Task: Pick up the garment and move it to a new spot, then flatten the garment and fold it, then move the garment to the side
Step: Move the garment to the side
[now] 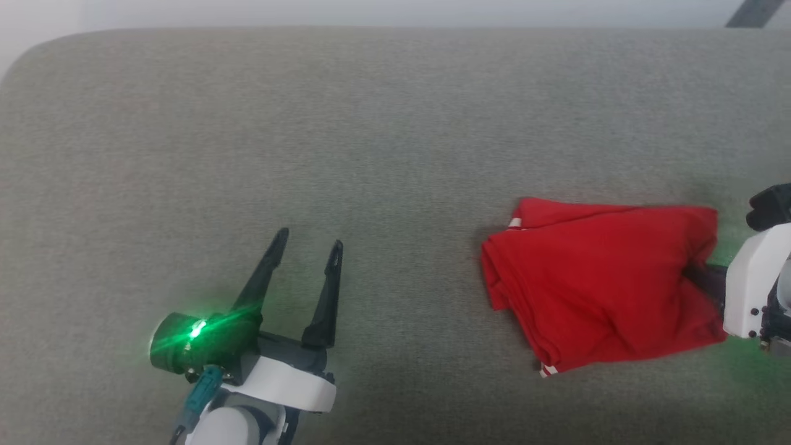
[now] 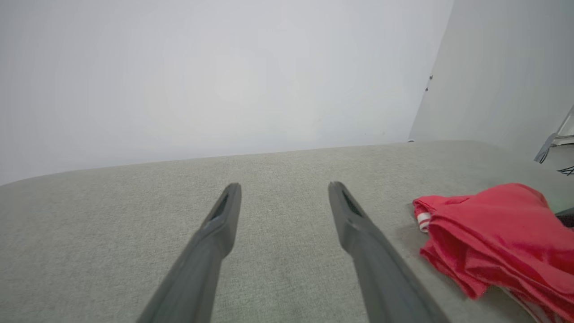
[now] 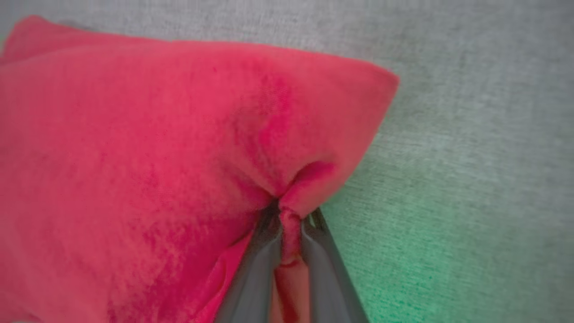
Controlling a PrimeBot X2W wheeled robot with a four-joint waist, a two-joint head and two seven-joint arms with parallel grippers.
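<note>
1 grey woven upholstered surface (image 1: 395,123), rounded corner upper left of head view. 2 plain white walls (image 2: 179,80), meeting upper right of left wrist view. 1 dark slanted bar (image 1: 751,11), top right of head view. Green tint (image 3: 426,260) on fabric, lower right of right wrist view.

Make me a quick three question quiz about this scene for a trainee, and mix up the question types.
1. True or false: the left claw is gripping the garment.
2. Pick one: the right claw is pinching A) a fold of red cloth, B) a white sleeve end, C) nothing.
3. Fill in the blank: the garment lies on a ___ fabric surface.

Key: 1 false, it stands open and apart from the garment; 2 A; 3 gray.
</note>
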